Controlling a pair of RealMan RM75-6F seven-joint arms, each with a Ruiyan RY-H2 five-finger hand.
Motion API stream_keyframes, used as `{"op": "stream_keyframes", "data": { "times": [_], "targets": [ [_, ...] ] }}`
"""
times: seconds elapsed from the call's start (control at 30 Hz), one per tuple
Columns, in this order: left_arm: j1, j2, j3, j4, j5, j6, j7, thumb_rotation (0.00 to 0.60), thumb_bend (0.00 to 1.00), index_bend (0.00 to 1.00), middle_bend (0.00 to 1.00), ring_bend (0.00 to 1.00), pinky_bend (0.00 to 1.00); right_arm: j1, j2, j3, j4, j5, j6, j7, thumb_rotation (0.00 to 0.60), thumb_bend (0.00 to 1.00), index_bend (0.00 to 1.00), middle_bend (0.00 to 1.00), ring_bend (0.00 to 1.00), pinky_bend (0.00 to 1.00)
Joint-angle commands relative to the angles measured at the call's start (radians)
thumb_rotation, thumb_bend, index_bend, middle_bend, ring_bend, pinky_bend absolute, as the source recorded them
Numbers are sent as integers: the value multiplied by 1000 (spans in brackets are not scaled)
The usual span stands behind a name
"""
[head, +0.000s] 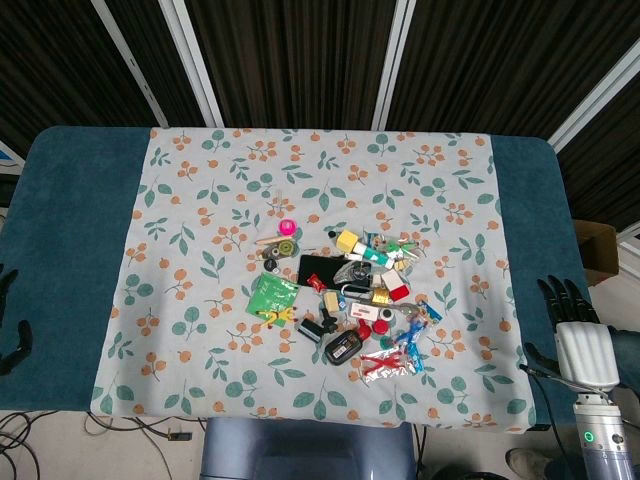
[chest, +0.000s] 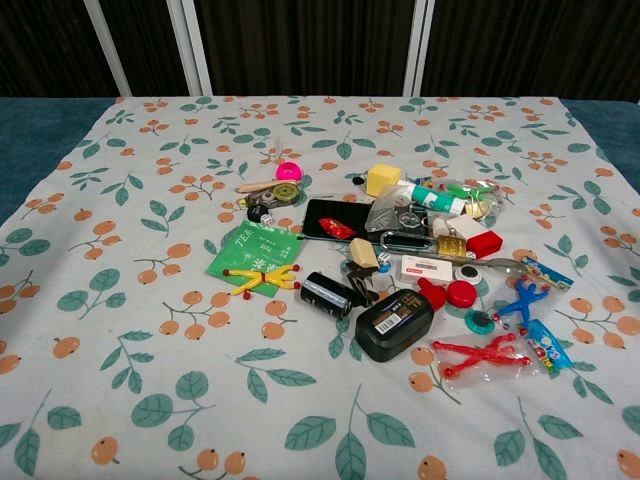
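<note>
Two robot hands sit at the near edges of a table covered by a leaf-and-berry patterned cloth (head: 200, 200). In the head view the right hand (head: 578, 325) rests at the right edge, fingers spread apart and holding nothing. Only dark fingertips of the left hand (head: 10, 320) show at the far left edge, so whether it is spread or curled cannot be told. Well apart from both hands, a heap of small items lies mid-cloth: a green tea packet (chest: 252, 249), a black phone (chest: 340, 217), a yellow cube (chest: 382, 179), a pink ball (chest: 289, 171), a red stick figure (chest: 484, 355), nearest the right hand
</note>
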Motion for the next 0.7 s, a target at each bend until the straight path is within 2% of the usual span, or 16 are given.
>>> {"op": "stream_keyframes", "data": {
  "times": [0.03,0.7],
  "targets": [
    [0,0,0,1,0,0,0,600,575,76,0,0,77,1,-2,0,1,-1,-2,-2,600,234,66,89,30,228],
    [1,0,1,-2,-2,-1,-3,600,575,76,0,0,77,12,19,-18,5,-22,-38,63,600,234,66,89,29,228]
  ]
}}
